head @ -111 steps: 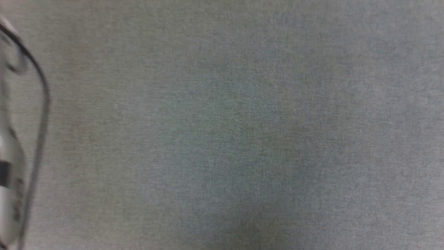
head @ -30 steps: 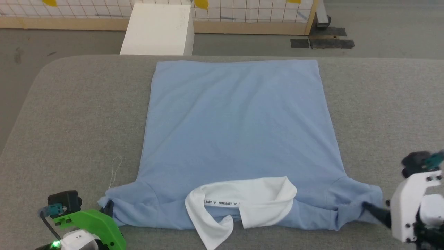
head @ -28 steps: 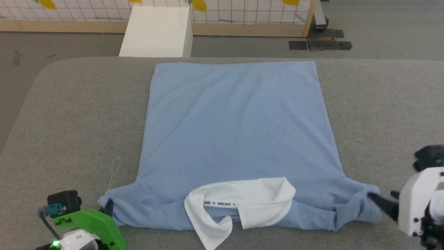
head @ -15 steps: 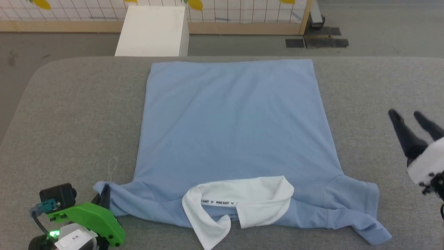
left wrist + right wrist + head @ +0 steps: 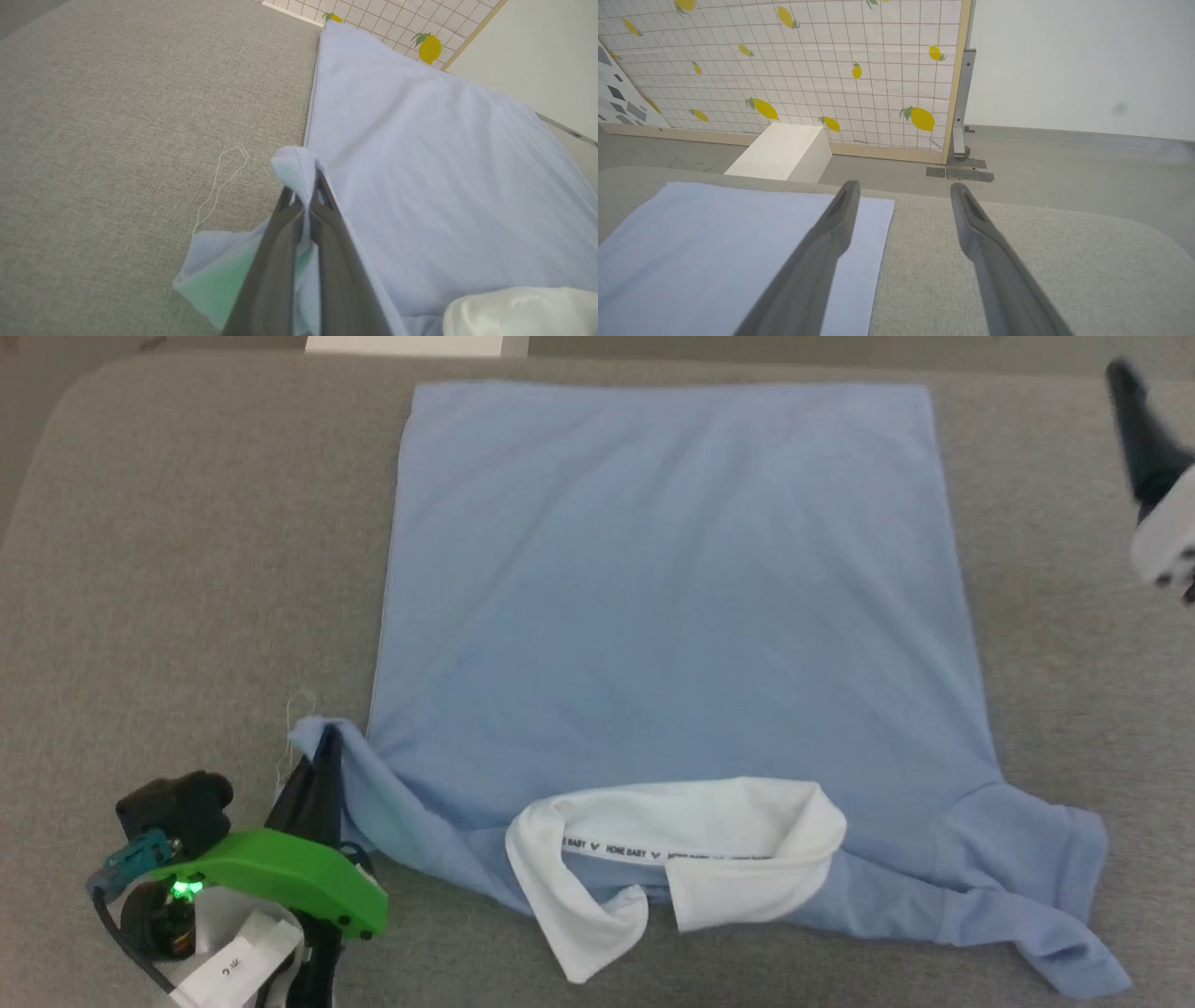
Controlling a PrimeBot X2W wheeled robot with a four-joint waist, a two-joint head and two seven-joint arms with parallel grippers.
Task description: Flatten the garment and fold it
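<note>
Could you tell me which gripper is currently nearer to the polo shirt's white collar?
Left. The left gripper pinches the sleeve left of the white collar; the right gripper hangs open far away, beside the far hem of the polo shirt.

The left pincer (image 5: 303, 189) is pinching a sleeve fold of the garment (image 5: 672, 597), and its closed fingers are hiding the cloth caught between them. The green housing (image 5: 280, 873) behind those fingers is covering the sleeve's near edge. The head view's right edge is cutting off the blurred right pincer (image 5: 903, 189), leaving one finger showing. Far beyond the left pincer's tips, the top edge is cropping a white box (image 5: 415, 343). The lettering inside the collar (image 5: 691, 831), off to that pincer's right, is showing too small to read surely. The garment is hiding its own underside against the counter (image 5: 187, 569).
</note>
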